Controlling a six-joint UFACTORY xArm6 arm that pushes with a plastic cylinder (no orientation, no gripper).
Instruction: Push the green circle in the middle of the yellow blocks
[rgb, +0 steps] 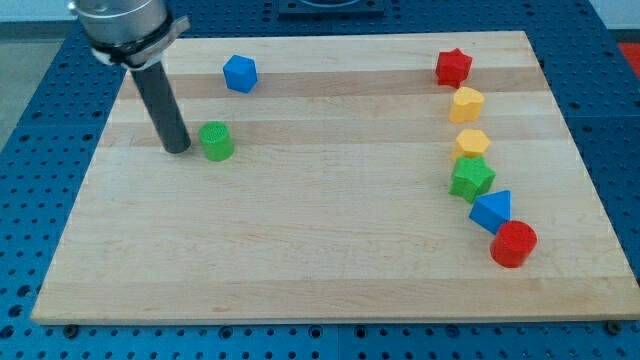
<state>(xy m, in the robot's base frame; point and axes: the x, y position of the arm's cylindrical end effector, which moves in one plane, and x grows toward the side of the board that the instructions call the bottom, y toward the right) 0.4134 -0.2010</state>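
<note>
The green circle (216, 141) is a short green cylinder at the board's upper left. My tip (178, 149) rests on the board just to its left, a small gap away. Two yellow blocks stand at the view's right: a yellow heart-shaped block (467, 103) and below it a yellow hexagon (472, 142), close together with a narrow gap between them.
A blue hexagon (240, 73) lies above and right of the green circle. At the right, a red star (453, 67) tops the column, with a green star (471, 179), a blue triangle (492, 210) and a red circle (513, 244) below the yellow blocks. The wooden board (300, 250) lies on a blue perforated table.
</note>
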